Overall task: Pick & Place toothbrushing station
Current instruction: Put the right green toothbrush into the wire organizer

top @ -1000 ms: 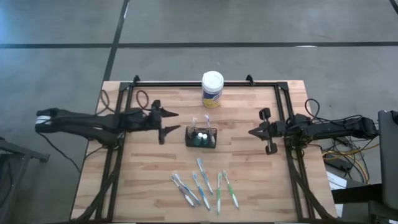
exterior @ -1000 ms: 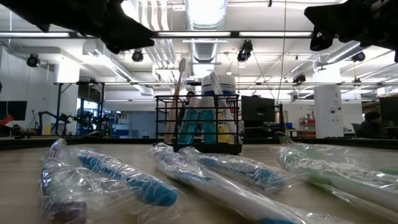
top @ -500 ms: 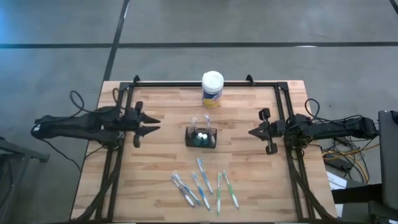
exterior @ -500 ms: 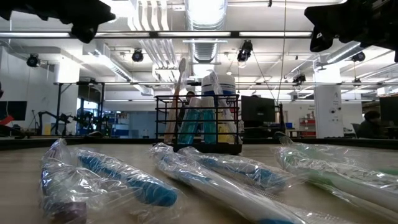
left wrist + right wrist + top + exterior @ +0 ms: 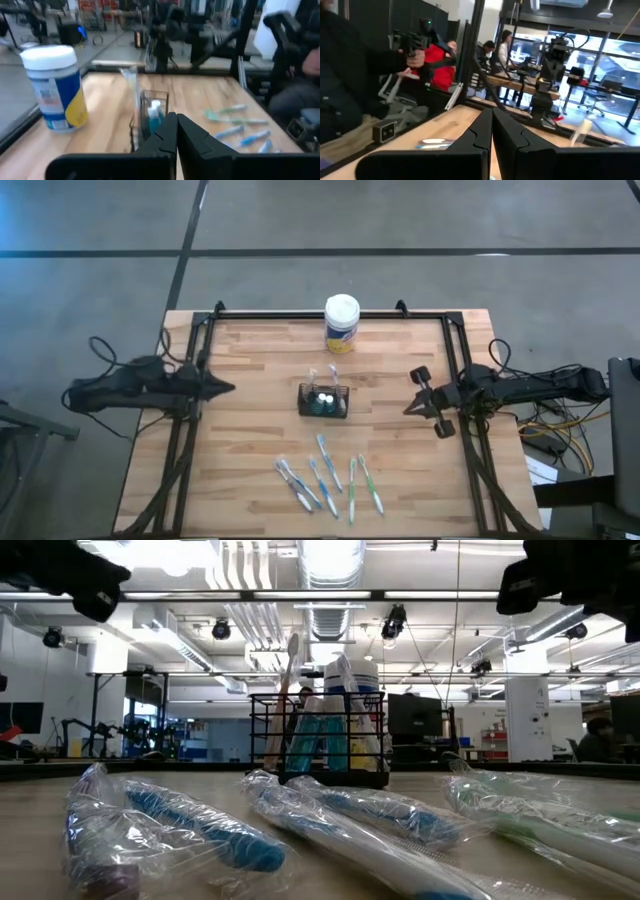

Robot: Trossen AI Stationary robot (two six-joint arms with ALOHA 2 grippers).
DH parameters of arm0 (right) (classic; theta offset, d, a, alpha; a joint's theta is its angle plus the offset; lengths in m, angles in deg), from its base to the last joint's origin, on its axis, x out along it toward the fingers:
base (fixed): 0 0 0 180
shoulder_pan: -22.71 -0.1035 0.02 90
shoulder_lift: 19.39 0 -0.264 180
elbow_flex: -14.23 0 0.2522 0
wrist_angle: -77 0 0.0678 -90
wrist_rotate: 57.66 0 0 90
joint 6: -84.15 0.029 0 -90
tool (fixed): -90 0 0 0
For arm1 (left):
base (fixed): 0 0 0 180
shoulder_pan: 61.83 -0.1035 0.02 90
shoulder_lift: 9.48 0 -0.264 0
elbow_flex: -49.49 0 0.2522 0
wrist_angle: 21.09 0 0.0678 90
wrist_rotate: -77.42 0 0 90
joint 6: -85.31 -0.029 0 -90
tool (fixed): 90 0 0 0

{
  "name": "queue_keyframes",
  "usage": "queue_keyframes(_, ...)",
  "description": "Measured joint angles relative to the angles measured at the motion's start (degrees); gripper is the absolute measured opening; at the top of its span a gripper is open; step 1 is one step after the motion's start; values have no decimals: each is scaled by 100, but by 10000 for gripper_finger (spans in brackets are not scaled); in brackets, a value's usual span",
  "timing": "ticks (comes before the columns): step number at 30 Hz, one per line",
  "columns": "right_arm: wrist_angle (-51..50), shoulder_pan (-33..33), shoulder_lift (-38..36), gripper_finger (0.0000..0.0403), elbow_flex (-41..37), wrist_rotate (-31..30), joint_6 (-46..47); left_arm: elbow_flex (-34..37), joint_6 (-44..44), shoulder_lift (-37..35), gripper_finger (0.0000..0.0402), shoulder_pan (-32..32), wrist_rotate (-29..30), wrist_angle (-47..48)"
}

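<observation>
Both claws [image 5: 228, 387] apparently clear of caddy [image 5: 323, 400]

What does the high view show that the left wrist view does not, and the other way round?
Only the high view shows the whole wooden table. Only the left wrist view shows the left gripper's shut fingers up close. Both show the black wire-mesh caddy, the white-lidded yellow-label canister and loose wrapped toothbrushes.

The small black wire-mesh caddy [image 5: 324, 401] held teal tubes; the white-lidded canister [image 5: 341, 324] bore a yellow-and-blue label; the light wooden-plank bench [image 5: 260, 450] carried blue and green toothbrushes [image 5: 329, 483].
</observation>
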Motion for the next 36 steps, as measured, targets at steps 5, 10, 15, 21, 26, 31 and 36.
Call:
queue_keyframes(5, 20, 1, 50, 8, -2, -583, -169, 1106, -306, -36, 5, -6, -84, -2136)
queue_keyframes(10, 103, 4, 84, 8, -16, -1345, 85, 2085, -390, -34, 6, -8, -141, -3555)
queue_keyframes(15, 373, 1, 60, 8, -28, -1107, 753, 2338, -204, 18, 4, 8, -328, -3300)
queue_keyframes(21, 373, -13, 73, 8, -28, -1069, 1230, 2332, -23, -4, 8, 8, -426, -3348)
queue_keyframes(26, 373, -11, 84, 8, -28, -1262, 1197, 2332, -481, -8, 8, 8, -408, -3474)
queue_keyframes(31, 269, -11, 207, 8, -28, -1562, 1395, 2326, 103, -8, 7, 10, -432, -3470)
queue_keyframes(36, 33, -11, 555, 8, -28, -1607, 1888, 2328, 532, -5, 7, 9, -434, -3356)
